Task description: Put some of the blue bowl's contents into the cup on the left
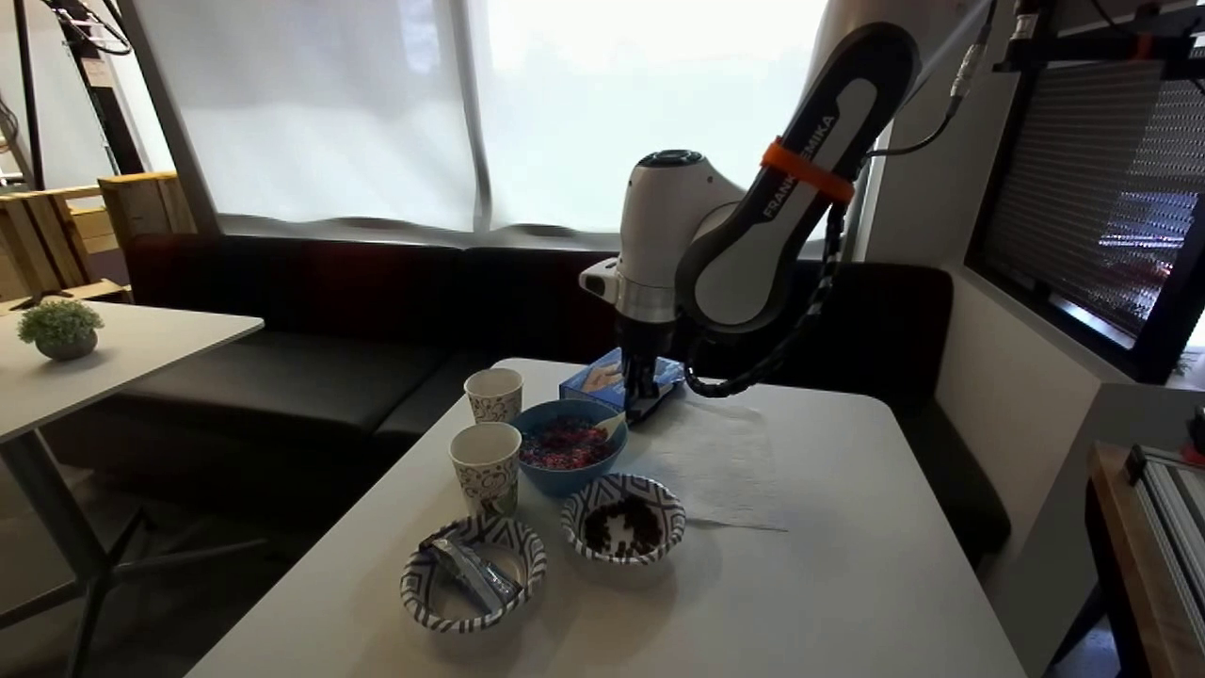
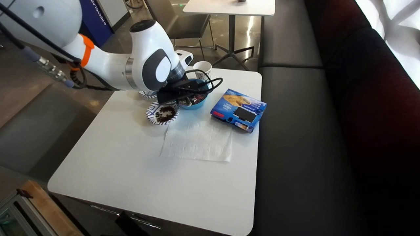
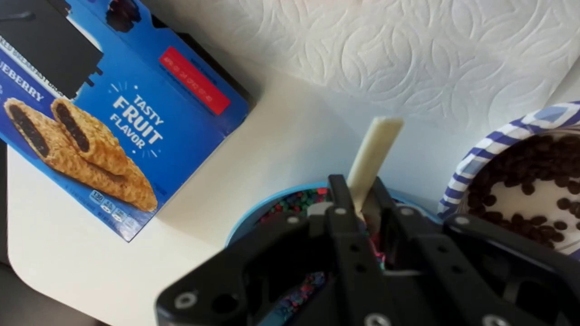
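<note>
The blue bowl (image 1: pixel 565 484) holds small red, blue and green pieces; it also shows in an exterior view (image 2: pixel 198 106), partly behind the arm, and in the wrist view (image 3: pixel 253 212). A pale spoon (image 1: pixel 610 424) leans in it, and its handle end shows in the wrist view (image 3: pixel 377 142). My gripper (image 3: pixel 358 184) is shut on the spoon's handle, at the bowl's rim, pointing down; it also shows in an exterior view (image 1: pixel 640 407). The spoon's head is hidden. Two patterned paper cups, a nearer one (image 1: pixel 485 461) and a farther one (image 1: pixel 493 394), stand beside the bowl.
A patterned bowl (image 1: pixel 674 520) with dark pieces stands close to the blue bowl. Another patterned bowl (image 1: pixel 415 586) holds silvery packets. A blue box (image 2: pixel 229 104) lies near the gripper, with a paper towel (image 2: pixel 198 142) beside it. The table edge (image 1: pixel 325 539) runs past the cups.
</note>
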